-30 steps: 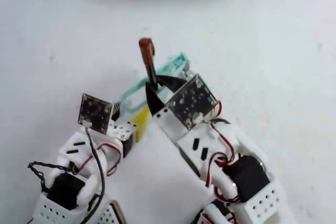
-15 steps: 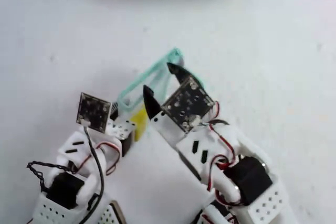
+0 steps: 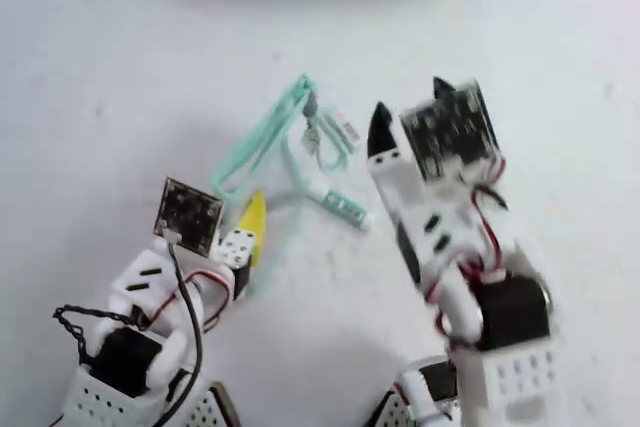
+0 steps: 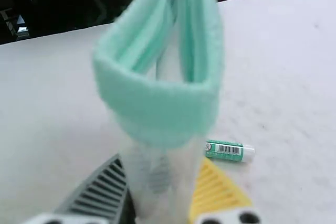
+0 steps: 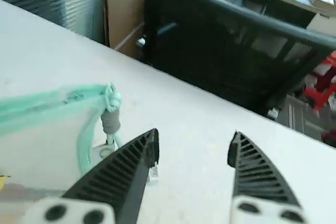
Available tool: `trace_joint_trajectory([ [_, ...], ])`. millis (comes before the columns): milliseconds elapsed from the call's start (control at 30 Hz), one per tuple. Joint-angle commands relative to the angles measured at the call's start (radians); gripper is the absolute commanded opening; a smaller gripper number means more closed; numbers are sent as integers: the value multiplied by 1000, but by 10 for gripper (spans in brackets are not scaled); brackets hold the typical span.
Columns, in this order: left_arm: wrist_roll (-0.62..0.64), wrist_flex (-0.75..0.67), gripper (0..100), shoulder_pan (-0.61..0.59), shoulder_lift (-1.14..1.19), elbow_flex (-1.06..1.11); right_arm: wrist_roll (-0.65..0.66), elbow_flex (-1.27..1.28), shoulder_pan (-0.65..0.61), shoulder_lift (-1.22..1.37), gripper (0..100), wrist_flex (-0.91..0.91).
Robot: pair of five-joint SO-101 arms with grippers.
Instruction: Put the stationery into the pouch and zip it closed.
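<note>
The left gripper [image 4: 160,171] is located at the near left of the table [image 3: 120,67]. Its grey and yellow jaws are closed on one end of the pouch [image 3: 260,135]; the clear wall of the pouch is pinched between them. The pouch is trimmed in mint green and extends away from this gripper, slanting to the right across the table. In the left wrist view, the mouth of the pouch is seen gaping open. The zipper pull [image 5: 110,121] hangs at the far end of the pouch. A small white item [image 3: 340,130] lies just beside that end; what it is cannot be told. A white-and-green stick [image 3: 340,205] lies flat on the table, just to the right of the pouch and outside it. Further right, the right gripper [image 5: 194,135] is positioned above the table, apart from the pouch. Its two black jaws are spread wide, and nothing is held between them.
</note>
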Motion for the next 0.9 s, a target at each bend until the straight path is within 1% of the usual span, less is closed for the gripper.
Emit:
trace_joint_trajectory([
  [0, -12, -31, 22, -35, -7, -18, -2, -38, 44, 96, 205, 38],
  [167, -9, -25, 22, -176, -7, -69, -2, -32, 38, 168, 205, 88],
  [267, -9, -23, 22, -229, -7, -84, 6, -29, 36, 177, 204, 101],
  [333, -6, -21, 22, -260, -7, -95, 75, -29, 27, 194, 204, 120],
  [400, 38, -21, 22, -300, -7, -106, 127, -29, -7, 231, 204, 151],
  [533, 141, -21, 22, -423, -7, -118, 130, -37, -64, 343, 205, 179],
  [633, 195, -21, 22, -503, -7, -120, 133, -38, -113, 420, 205, 173],
  [700, 210, -21, 22, -519, -7, -117, 133, -51, -150, 460, 205, 176],
  [867, 209, -21, 22, -518, -7, -114, 133, -91, -213, 533, 205, 177],
])
